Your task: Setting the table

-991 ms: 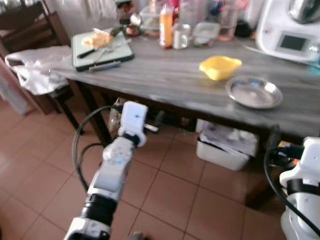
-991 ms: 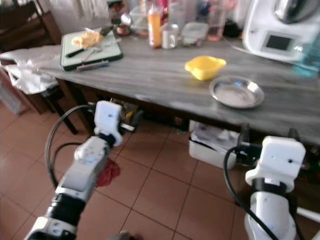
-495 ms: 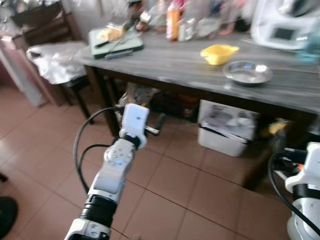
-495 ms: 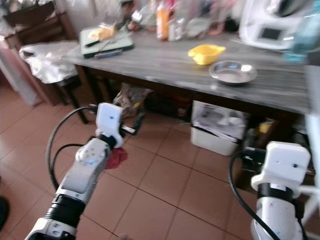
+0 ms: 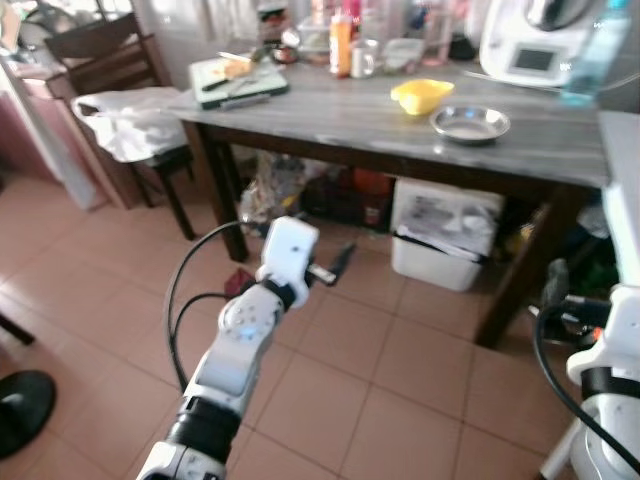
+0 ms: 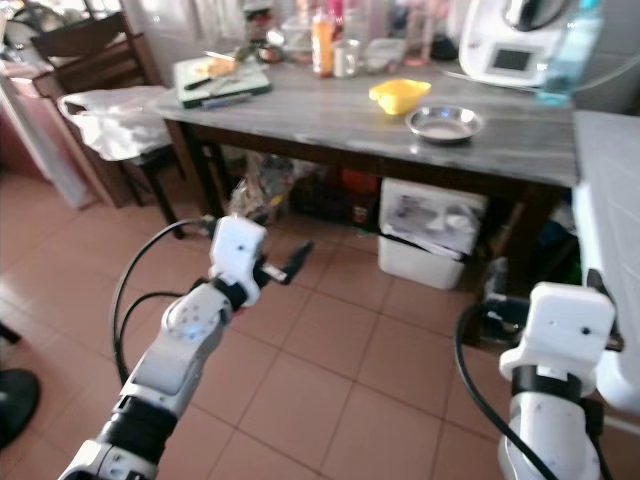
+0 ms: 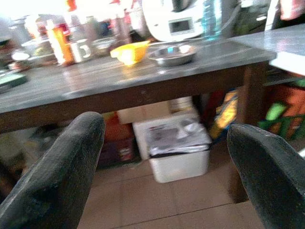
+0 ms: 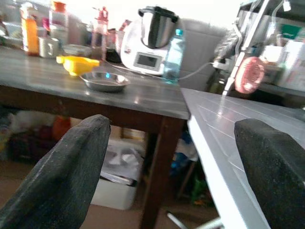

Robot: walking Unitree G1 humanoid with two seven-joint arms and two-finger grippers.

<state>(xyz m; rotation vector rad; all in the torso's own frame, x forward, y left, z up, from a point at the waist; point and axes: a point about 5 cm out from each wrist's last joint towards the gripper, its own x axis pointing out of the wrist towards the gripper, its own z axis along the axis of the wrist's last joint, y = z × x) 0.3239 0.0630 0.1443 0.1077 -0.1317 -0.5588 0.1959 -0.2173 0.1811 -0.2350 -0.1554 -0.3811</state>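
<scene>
A yellow bowl [image 5: 421,95] and a round steel plate [image 5: 470,123] sit side by side near the right end of a grey wooden table [image 5: 350,125], which stands some way ahead of me. My left gripper [image 7: 167,167] is held out above table height over the tiled floor, pointing at the table; its fingers are open with nothing between them. My right gripper [image 8: 171,162] is held out above table height at my right side, also open and holding nothing. Both are well short of the table.
A green cutting board [image 5: 238,78] with a knife, an orange bottle [image 5: 341,48], a white kitchen appliance [image 5: 530,45] and a water bottle [image 5: 590,60] crowd the table's back. Under it stands a white bin [image 5: 445,235]. A chair with a white bag [image 5: 125,120] is left; a white counter [image 5: 625,190] is right.
The whole picture has shifted: the camera has drawn back from the table, which now looks smaller and farther off. Both arms keep the same pose.
</scene>
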